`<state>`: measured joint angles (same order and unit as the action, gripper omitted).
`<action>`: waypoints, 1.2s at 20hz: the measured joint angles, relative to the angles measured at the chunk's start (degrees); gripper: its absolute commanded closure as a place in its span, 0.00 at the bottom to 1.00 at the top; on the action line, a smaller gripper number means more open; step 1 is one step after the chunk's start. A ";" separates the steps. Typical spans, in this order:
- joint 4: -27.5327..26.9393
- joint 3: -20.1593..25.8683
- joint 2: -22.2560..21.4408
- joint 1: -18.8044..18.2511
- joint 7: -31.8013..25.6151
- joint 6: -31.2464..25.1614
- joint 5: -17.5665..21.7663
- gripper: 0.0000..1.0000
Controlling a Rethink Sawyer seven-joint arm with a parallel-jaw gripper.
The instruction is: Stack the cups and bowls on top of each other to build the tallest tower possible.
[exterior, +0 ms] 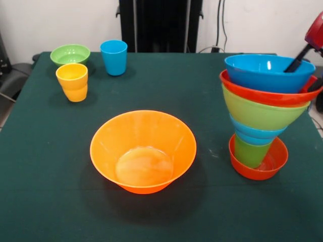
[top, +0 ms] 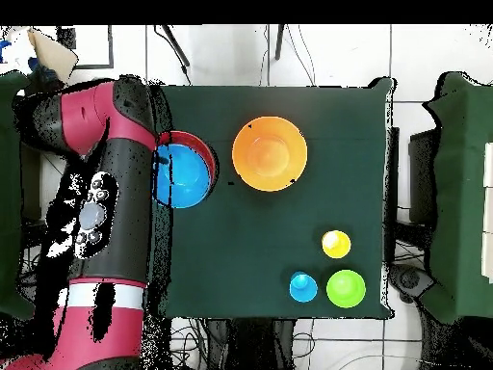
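The tower stands at the right of the front view and leans a little. From the bottom it is a red-orange small bowl, a green cup, a small blue bowl, a green bowl, a red bowl and a blue bowl on top. My gripper reaches down at the top blue bowl's right rim and is partly cut off by the picture's edge. In the overhead view my arm covers the tower's left side, and only the blue bowl and a red rim show.
A large orange bowl sits upright mid-table. At the far left in the front view stand a yellow-orange cup, a blue cup and a small green bowl.
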<state>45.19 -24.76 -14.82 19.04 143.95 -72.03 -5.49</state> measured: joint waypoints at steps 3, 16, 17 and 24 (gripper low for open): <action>-0.01 -0.07 0.05 0.01 0.00 0.07 -0.17 0.00; -0.01 -0.97 0.04 0.01 0.00 0.08 -1.15 0.00; -0.01 -0.99 0.04 0.01 0.00 0.08 -1.19 0.00; 0.00 -1.08 -0.50 0.01 0.00 0.07 -2.46 0.00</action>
<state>45.19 -25.84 -15.32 19.04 143.95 -71.96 -7.96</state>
